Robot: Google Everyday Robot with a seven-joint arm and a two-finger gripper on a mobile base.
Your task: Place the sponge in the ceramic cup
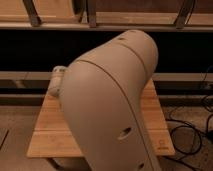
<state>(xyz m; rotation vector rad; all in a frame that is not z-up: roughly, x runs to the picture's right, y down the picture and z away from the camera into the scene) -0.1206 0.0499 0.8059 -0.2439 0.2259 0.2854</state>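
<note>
The sponge and the ceramic cup are hidden behind the robot arm [107, 110], whose beige shell covers most of the wooden tabletop [50, 132]. The gripper is out of sight, its fingers spread wide. A pale cylinder [57, 80], perhaps an arm joint, shows above the tabletop's far left corner.

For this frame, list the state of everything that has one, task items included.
Bulky beige robot arm: raised across mid-frame, covering most of the table.
Light wooden slatted table: standing level, only its left and right parts showing.
Small blue-grey sponge: not visible, the arm blocks the tabletop.
Pale ceramic cup: not visible, blocked the same way.
Claw: out of view, either behind the arm or off frame.
</note>
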